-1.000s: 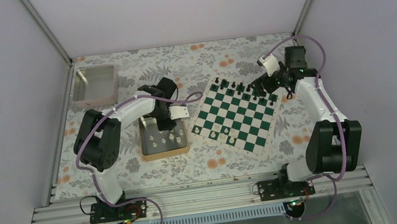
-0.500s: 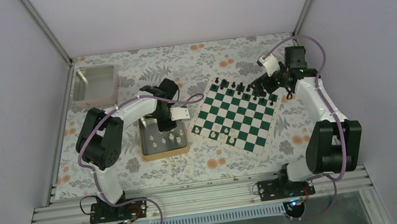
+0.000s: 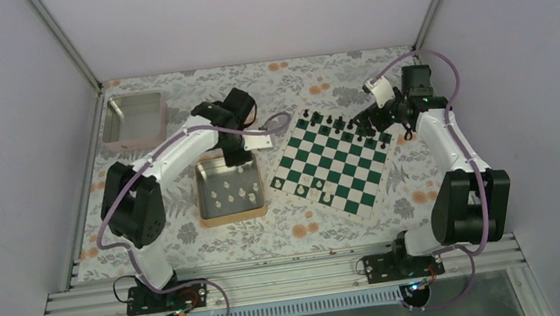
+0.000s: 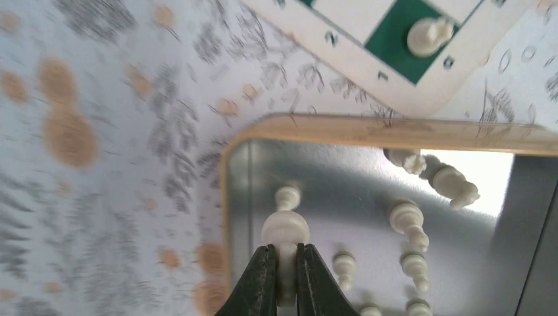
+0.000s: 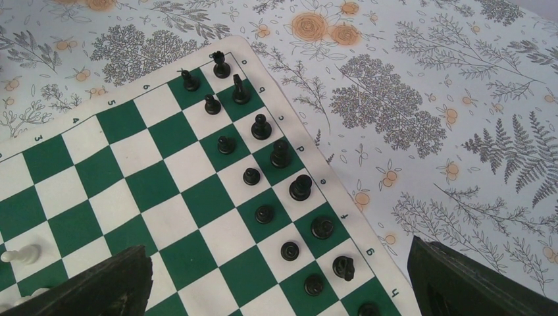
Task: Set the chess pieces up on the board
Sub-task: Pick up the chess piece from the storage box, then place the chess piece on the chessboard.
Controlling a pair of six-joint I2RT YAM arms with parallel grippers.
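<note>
One white chess piece is being pinched by the left claw; its narrow hold is risking a slip. The right claw is gaping empty.

A robotics lab cell: blank white panel walls, aluminium frame rail, floral-covered table.

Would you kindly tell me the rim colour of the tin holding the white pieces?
The tin's rim is gold; the left wrist view shows it best.
</note>
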